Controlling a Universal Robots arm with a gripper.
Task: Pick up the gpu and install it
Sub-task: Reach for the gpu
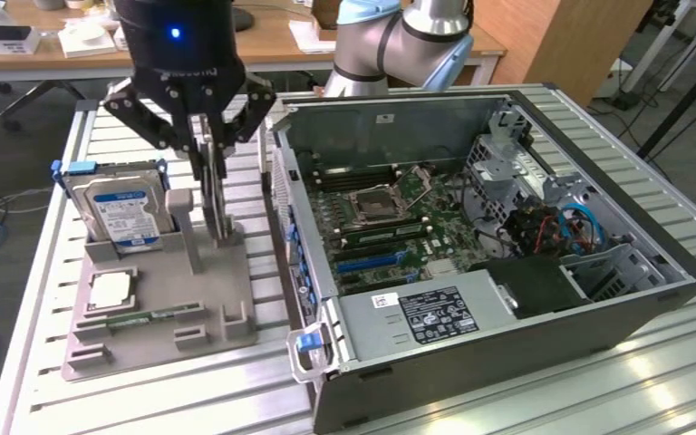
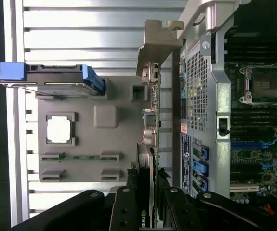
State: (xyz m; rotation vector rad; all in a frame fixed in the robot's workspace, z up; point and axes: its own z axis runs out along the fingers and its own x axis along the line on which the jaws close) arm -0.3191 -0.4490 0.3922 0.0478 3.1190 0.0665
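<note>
Hand (image 1: 209, 152) grips upright gpu (image 1: 214, 201) in gray holder (image 1: 160, 322).

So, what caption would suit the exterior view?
End effector gripping the upright gpu at the gray holder, beside the open computer case.

1. A tray (image 1: 203, 304) sits on the table (image 1: 638, 385) at the exterior view's left. An open computer case (image 1: 677, 283) lies just beside it, at the exterior view's right.
2. At the tray's far end, a hard drive (image 1: 119, 208) stands on edge in a holder.
3. The gpu (image 1: 213, 195) stands upright on the tray, between the hard drive and the case.
4. The gripper (image 1: 210, 154) hangs directly over the gpu's upper edge.
5. Nearer the camera, a processor chip (image 1: 109, 290) lies flat in a recess of the tray. A memory stick (image 1: 149, 317) lies just in front of it.
6. A motherboard (image 1: 384, 208) lies flat inside the case.
</note>
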